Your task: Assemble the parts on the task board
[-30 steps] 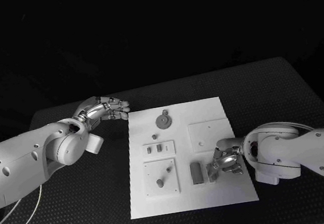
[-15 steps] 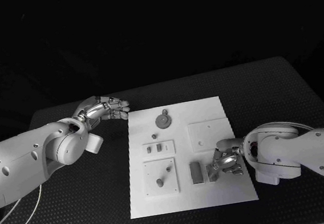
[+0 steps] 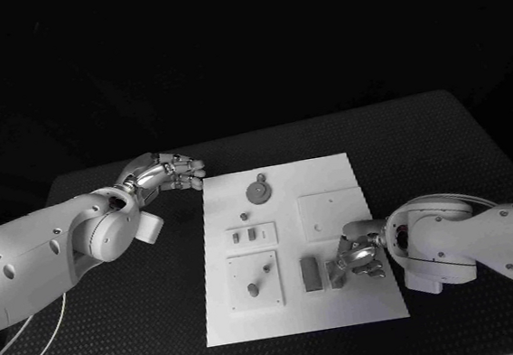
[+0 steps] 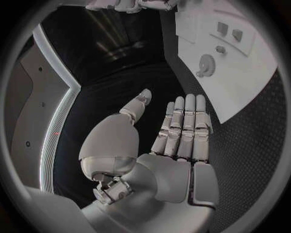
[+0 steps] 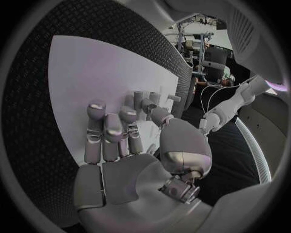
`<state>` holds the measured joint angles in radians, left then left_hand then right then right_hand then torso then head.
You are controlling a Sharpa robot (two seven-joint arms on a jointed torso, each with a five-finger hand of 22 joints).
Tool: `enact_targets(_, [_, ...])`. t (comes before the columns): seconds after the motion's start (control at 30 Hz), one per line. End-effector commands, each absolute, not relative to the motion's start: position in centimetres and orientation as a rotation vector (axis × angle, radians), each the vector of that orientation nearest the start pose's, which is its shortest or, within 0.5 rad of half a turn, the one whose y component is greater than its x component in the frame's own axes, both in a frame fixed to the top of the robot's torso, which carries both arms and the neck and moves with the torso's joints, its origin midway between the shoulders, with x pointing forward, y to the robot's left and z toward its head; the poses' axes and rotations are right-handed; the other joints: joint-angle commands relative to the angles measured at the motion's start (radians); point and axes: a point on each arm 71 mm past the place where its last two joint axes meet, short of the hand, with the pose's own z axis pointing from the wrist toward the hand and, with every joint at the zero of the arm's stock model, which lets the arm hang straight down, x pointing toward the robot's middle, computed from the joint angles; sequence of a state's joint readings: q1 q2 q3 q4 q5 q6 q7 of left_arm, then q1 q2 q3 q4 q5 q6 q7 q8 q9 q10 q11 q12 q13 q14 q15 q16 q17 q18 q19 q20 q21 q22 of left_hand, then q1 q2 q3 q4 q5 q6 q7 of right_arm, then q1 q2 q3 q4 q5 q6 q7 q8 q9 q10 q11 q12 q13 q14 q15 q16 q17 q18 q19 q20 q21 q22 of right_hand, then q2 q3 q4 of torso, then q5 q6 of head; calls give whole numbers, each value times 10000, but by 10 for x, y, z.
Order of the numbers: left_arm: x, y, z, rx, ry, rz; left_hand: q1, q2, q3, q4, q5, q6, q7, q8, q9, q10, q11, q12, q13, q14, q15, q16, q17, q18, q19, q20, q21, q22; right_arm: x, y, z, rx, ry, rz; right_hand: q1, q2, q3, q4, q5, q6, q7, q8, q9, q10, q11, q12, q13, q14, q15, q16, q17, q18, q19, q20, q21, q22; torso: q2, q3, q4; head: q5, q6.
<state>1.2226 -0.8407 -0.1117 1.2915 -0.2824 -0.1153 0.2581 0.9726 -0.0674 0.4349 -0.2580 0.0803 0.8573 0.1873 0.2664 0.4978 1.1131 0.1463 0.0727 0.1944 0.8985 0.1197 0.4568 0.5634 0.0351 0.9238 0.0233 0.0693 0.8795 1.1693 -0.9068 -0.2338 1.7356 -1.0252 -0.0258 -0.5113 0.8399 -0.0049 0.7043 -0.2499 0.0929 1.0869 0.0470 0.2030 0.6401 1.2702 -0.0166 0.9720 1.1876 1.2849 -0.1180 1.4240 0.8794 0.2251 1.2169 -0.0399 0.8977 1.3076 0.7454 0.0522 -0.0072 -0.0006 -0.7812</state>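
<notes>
Hovering over the task board (image 3: 357, 308), the right hand (image 3: 355, 258) held a grey part (image 3: 310, 272) beside another it might knock aside, the left hand (image 3: 166, 173) open

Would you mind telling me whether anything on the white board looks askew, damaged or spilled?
Nothing stands out. The task board lies flat and square on the table, its small parts seem in order, and nothing appears spilled or broken.
</notes>
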Motion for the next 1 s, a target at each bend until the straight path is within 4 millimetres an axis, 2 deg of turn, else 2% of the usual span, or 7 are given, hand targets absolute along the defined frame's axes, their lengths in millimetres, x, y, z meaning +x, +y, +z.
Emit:
enact_targets(0.03, [516,267,-211,-8806,16965,-13159,-54,7,54,19,-50,-8,-44,66,-14,43,-5,-28,-14,42,45,-63,11,110,-83,11,18,-9,389,-193,-284,1896,24543,5076,201,230,495,-427,25,-506,489,22,-11,60,10,20,11,38,-15,51,10,367,31,-60,49,186,3,-7,5,-3,9])
enact_targets(0.4, [516,267,-211,-8807,16971,-13162,-54,8,56,20,-50,-9,-44,68,-15,43,-5,-29,-15,43,45,-70,20,110,-83,11,18,-9,389,-191,-284,1888,24473,5186,189,212,495,-424,23,-507,489,22,-16,60,10,21,11,38,-16,52,9,367,34,-63,50,184,7,-10,6,-9,11])
enact_targets(1.0, [516,267,-211,-8813,16989,-13154,-55,9,58,21,-50,-11,-43,69,-18,43,-4,-30,-18,45,45,-83,37,110,-85,12,18,-11,390,-192,-283,2067,24275,5260,169,197,503,-414,24,-507,490,23,-26,60,10,20,11,38,-17,49,7,367,39,-68,49,179,-2,7,-8,-9,6])
